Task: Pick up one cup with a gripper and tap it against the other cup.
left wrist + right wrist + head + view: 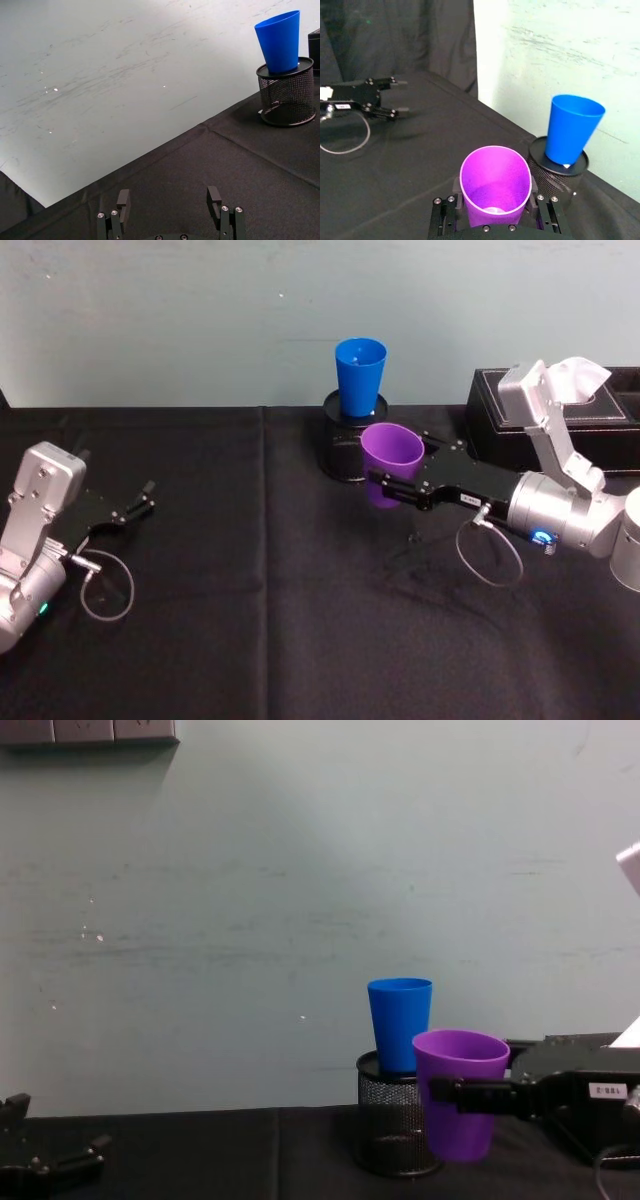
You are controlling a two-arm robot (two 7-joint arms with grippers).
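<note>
Purple cup sits at the centre of the head view, pinched between the fingers of my right gripper. It is just in front of the black mesh pen holder, on whose flat closed top the blue cup stands upright. My left gripper rests at the left edge over the black cloth. In the left wrist view its fingers stand spread, well apart from the blue cup. In the right wrist view my right gripper clamps the purple cup on both sides, with a gap between it and the blue cup. In the chest view the purple cup is upright at lower right, beside the holder.
</note>
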